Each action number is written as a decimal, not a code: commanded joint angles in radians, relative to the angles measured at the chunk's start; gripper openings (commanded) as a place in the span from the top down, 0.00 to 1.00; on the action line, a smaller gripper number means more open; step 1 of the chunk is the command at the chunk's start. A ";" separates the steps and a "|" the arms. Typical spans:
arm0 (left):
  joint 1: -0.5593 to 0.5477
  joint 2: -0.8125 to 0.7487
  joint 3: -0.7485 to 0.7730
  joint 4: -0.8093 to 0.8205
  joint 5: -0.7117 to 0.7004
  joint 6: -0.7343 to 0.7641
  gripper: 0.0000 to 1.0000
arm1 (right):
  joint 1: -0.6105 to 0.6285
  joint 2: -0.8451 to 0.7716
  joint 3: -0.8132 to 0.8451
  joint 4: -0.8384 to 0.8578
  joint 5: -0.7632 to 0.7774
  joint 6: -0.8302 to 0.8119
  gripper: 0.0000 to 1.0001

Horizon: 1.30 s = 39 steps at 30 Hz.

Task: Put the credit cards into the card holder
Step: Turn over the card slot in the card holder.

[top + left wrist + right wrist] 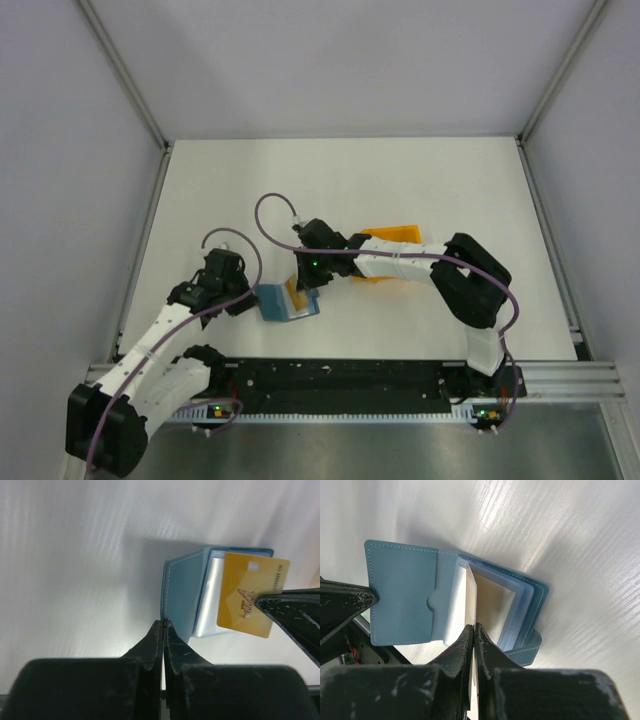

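Observation:
The teal-blue card holder (274,303) lies open on the table near the front. My left gripper (250,297) is shut on the edge of its flap; in the left wrist view (164,624) the tips pinch the holder's (182,592) stitched corner. My right gripper (303,285) is shut on a yellow credit card (296,294) and holds it at the holder's clear inner pockets. The card (247,595) shows face-on in the left wrist view. In the right wrist view the gripper (474,626) pinches the card (471,597) edge-on over the open holder (402,597). No other cards are visible.
An orange open tray (400,235) stands just behind the right forearm; its inside is hidden. Grey walls close in the white table (350,180) on three sides, and the arms' base rail (350,375) runs along the front edge.

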 commanded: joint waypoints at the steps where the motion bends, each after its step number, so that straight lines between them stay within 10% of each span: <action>1: 0.000 0.020 -0.006 -0.046 -0.056 -0.035 1.00 | 0.014 -0.061 0.010 -0.017 0.050 -0.028 1.00; 39: -0.017 0.237 -0.069 0.253 0.056 -0.040 1.00 | -0.089 -0.239 -0.144 -0.032 0.125 -0.073 1.00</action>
